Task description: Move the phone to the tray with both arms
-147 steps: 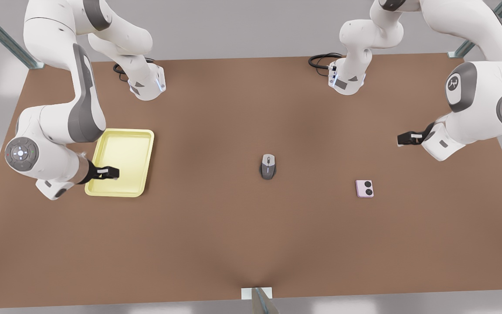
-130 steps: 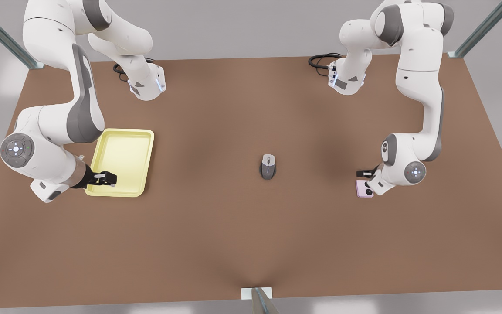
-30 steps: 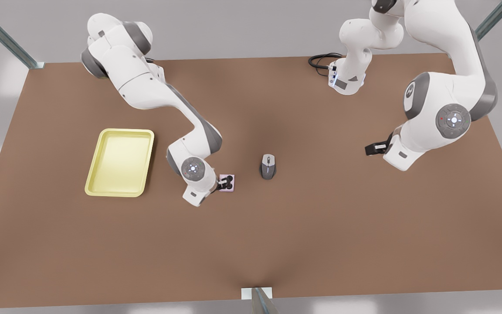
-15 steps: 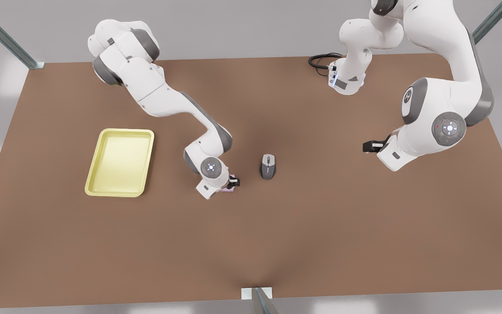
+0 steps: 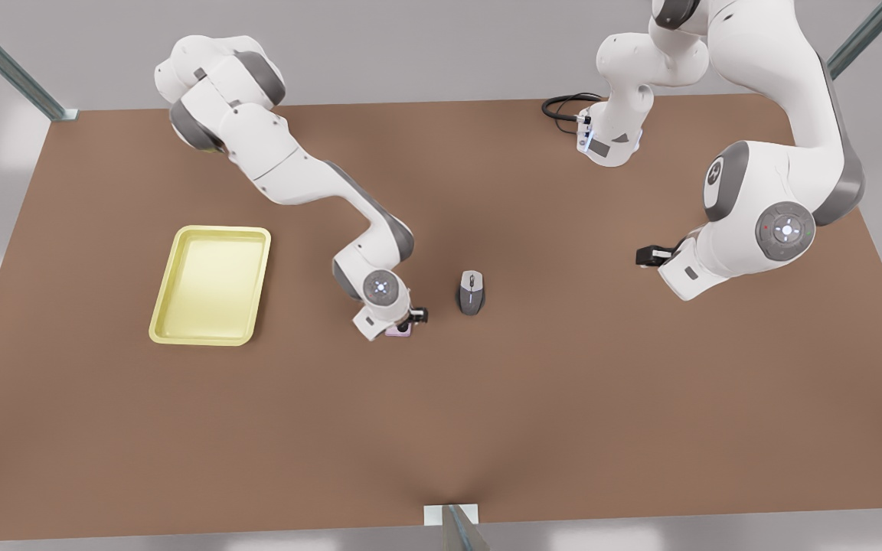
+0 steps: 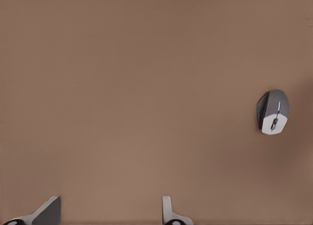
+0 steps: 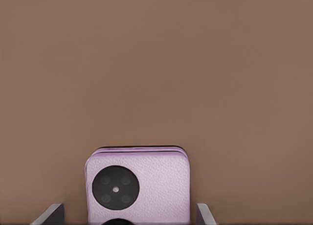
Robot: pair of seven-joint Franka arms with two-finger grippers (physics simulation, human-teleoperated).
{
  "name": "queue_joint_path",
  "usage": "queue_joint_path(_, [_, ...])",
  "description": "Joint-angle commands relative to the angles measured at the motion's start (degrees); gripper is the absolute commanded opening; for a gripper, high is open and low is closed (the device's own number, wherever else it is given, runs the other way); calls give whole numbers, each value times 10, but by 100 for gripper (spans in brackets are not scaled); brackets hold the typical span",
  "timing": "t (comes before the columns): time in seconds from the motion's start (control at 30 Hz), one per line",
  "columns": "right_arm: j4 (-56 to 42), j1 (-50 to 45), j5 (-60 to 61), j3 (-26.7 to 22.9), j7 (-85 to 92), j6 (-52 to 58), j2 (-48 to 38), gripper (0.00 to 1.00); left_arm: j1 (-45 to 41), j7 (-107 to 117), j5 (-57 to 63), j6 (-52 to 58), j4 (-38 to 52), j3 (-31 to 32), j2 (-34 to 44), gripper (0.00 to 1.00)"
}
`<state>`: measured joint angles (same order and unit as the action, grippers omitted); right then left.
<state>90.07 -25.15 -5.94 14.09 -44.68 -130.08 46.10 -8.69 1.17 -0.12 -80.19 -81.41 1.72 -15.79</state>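
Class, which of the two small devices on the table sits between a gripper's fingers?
The pale-pink phone, between the right gripper's open fingers; the grey mouse lies free. The left gripper waits apart, open.

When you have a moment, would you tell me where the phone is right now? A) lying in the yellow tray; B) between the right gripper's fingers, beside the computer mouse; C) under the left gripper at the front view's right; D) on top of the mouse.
B: the right gripper straddles the pink phone, fingers apart on either side, near the computer mouse; the tray holds nothing.
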Motion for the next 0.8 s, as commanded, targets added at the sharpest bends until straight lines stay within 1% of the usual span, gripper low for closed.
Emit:
queue_joint_path(0.0, [0,-2,-1,0,-32,-3,0,100,0,-36,0,0,0,0,1,100])
queue_joint_path(0.3, [6,-1,-5,-2,-32,-9,9,100,0,-37,0,-3,0,0,-1,100])
queue_joint_path(0.33, [6,-2,-5,-2,-32,-9,10,99,0,-37,0,-3,0,0,-1,100])
queue_joint_path(0.37, [5,-2,-5,-2,-27,-9,10,84,0,-37,0,-3,0,0,-2,100])
queue_joint_path(0.4, [5,-1,-5,-2,-22,-9,10,79,0,-37,0,-3,0,0,-4,100])
queue_joint_path(0.57, [2,1,-5,-2,-18,-5,6,76,0,-37,0,-3,0,0,-5,100])
queue_joint_path(0.67, [-2,6,-4,-3,-9,3,-6,76,0,-37,0,-2,0,0,-4,100])
queue_joint_path(0.77, [1,64,-3,-3,49,22,-37,76,0,-37,0,-1,0,3,-2,100])
